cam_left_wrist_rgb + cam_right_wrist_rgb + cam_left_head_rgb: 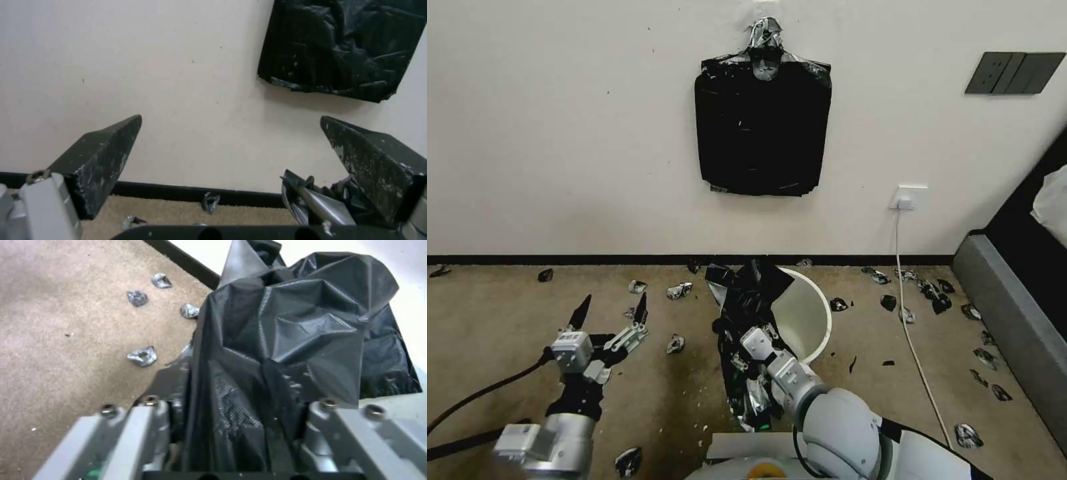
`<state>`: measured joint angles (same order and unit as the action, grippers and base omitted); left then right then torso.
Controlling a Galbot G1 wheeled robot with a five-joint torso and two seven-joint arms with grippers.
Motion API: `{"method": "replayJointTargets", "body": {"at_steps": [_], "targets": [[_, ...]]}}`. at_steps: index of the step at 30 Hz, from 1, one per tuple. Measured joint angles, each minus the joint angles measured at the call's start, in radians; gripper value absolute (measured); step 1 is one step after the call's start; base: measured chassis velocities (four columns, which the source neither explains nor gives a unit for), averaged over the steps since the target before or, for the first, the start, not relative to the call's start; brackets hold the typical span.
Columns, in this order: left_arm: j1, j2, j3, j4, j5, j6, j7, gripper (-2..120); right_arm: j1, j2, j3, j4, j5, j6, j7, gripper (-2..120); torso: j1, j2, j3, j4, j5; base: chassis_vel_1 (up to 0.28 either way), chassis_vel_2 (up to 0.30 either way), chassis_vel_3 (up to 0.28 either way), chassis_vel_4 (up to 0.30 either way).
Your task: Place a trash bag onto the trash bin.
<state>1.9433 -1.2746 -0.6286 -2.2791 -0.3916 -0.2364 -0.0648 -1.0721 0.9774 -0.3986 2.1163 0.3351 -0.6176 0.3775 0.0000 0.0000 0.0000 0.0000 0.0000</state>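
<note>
The white trash bin stands on the carpet by the wall. The glossy black trash bag lies crumpled over the bin's left rim and hangs down its near side. My right gripper is buried in the folds at that rim, closing on the bag. In the right wrist view the trash bag runs between the finger bases and hides the fingertips. My left gripper hovers open over the carpet to the left of the bin, touching nothing. In the left wrist view the left gripper points at the wall.
A flat stack of black bags hangs on the wall above the bin. Small plastic scraps litter the carpet on both sides. A white cable runs down from a wall socket to the right. A grey furniture edge lines the far right.
</note>
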Motion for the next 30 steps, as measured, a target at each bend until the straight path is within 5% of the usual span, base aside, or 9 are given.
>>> {"method": "replayJointTargets", "body": {"at_steps": [12, 21, 30], "targets": [[0.000, -0.006, 0.013, -0.002, 0.000, 0.009, -0.001, 100, 0.020, -0.022, 0.011, 0.008, 0.105, 0.034, -0.058, 0, 0.000, 0.000, 0.000, 0.0000, 0.0000, 0.000, 0.000, 0.000, 0.000], [0.008, 0.017, 0.065, -0.022, 0.024, 0.054, -0.026, 100, 0.032, -0.054, 0.103, 0.028, 0.170, 0.072, 0.018, 0, 0.000, 0.000, 0.000, 0.0000, 0.0001, 0.000, 0.000, 0.000, 0.000], [-0.128, 0.118, 0.257, -0.013, 0.066, 0.247, -0.116, 100, 0.029, -0.144, 0.136, 0.062, 0.211, 0.071, 0.031, 0, 0.000, 0.000, 0.000, -0.0007, -0.0005, 0.000, 0.000, 0.000, 0.000]]}}
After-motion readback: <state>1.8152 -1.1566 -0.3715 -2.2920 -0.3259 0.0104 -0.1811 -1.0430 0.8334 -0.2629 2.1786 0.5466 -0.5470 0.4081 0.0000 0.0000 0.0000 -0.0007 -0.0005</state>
